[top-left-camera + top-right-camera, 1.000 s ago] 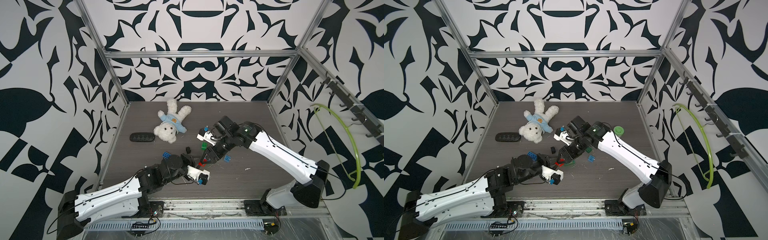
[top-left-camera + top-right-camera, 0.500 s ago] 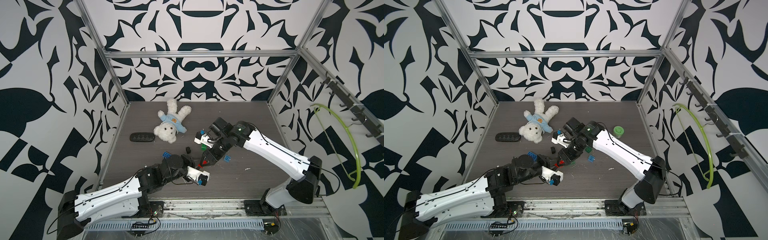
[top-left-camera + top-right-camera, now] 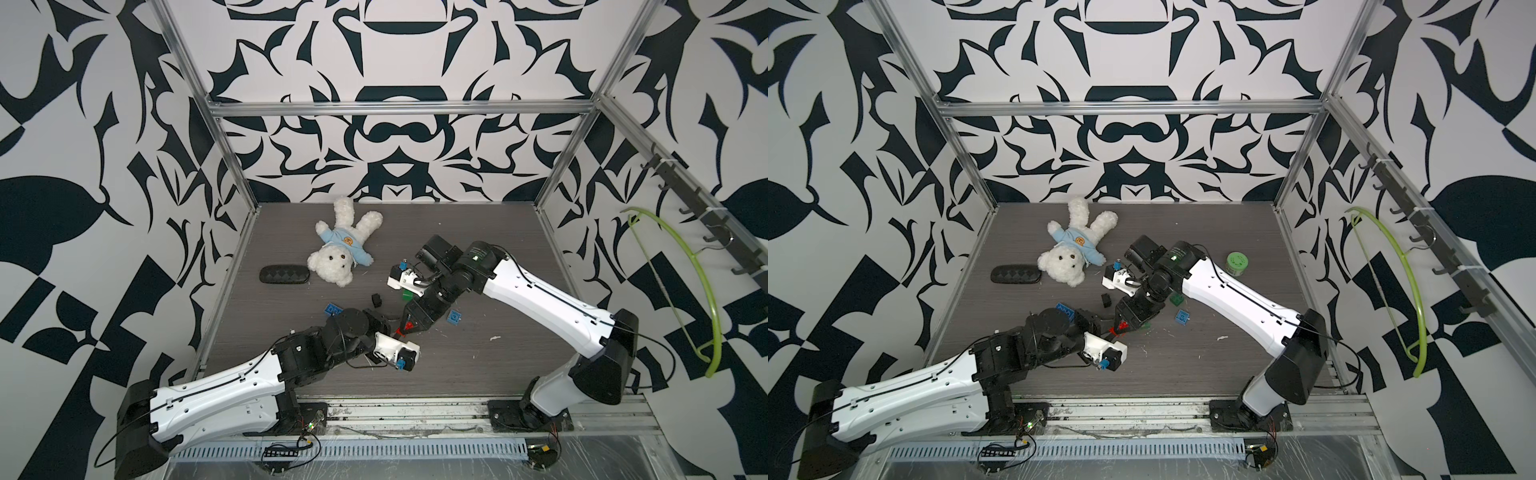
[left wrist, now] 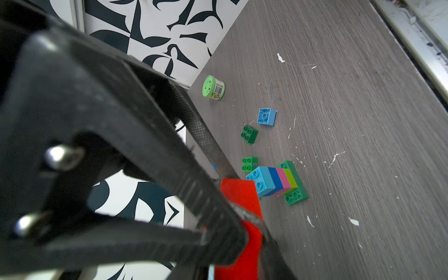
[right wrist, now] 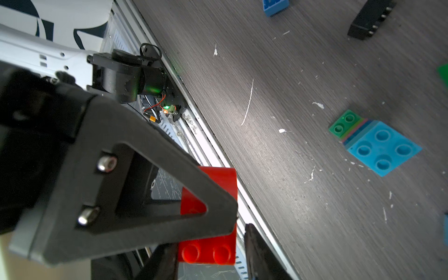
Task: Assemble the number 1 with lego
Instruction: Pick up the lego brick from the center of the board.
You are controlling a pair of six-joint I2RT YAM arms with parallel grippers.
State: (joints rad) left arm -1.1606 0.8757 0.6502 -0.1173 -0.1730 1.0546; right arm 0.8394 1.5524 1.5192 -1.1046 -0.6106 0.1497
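A red brick (image 3: pixel 409 326) (image 3: pixel 1119 328) hangs above the table's middle, where both grippers meet. My left gripper (image 3: pixel 395 326) (image 4: pixel 254 240) is shut on the red brick (image 4: pixel 240 198). My right gripper (image 3: pixel 411 324) (image 5: pixel 240 232) straddles the same brick (image 5: pixel 208 252), its jaws narrow but a sliver of gap shows at one finger. Just beside them lies a built stack (image 4: pixel 278 181) (image 5: pixel 378 145): light blue, blue, pink and lime on a green base. Loose lego lies around: a light blue brick (image 3: pixel 454 316), a green one (image 3: pixel 407 295), a black one (image 3: pixel 377 299) and a blue one (image 3: pixel 332 310).
A white teddy bear (image 3: pixel 340 253) and a black case (image 3: pixel 284 274) lie at the back left. A green-lidded jar (image 3: pixel 1237 264) stands at the right behind my right arm. The metal front rail (image 3: pixel 415 409) runs along the near edge. White scraps dot the table.
My right gripper's jaws have narrowed around the red brick and the right arm has shifted slightly left. The left arm has stayed put with its grip unchanged.
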